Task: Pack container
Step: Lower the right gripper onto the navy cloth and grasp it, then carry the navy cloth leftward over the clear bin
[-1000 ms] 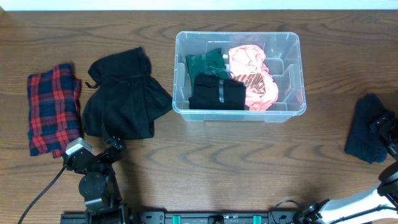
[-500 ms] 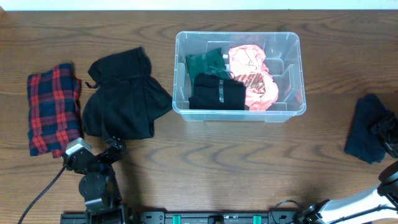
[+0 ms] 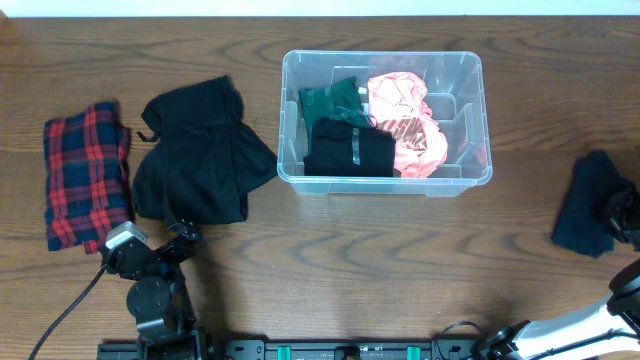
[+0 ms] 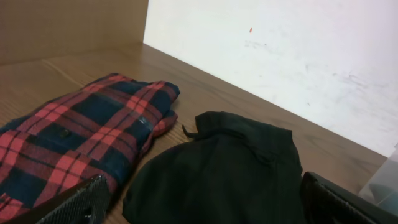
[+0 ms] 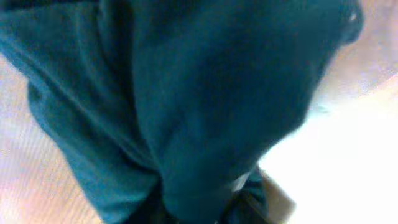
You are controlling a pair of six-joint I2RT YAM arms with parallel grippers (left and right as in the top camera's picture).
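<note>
Pincer on the right (image 3: 624, 212) clamped on dark cloth (image 3: 583, 205); left pincer (image 4: 208, 205) wide apart.

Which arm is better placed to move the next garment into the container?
Right. The right tool pinches the dark blue garment, cloth bunched in its grip; the left tool hangs open and empty near the black garment.

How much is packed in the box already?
Done: a green cloth, a black shirt and a pink cloth lie in the box. In hand: the right hand pinches the dark blue cloth on the table. Left: the red checked shirt and the big black cloth, both outside the box.
</note>
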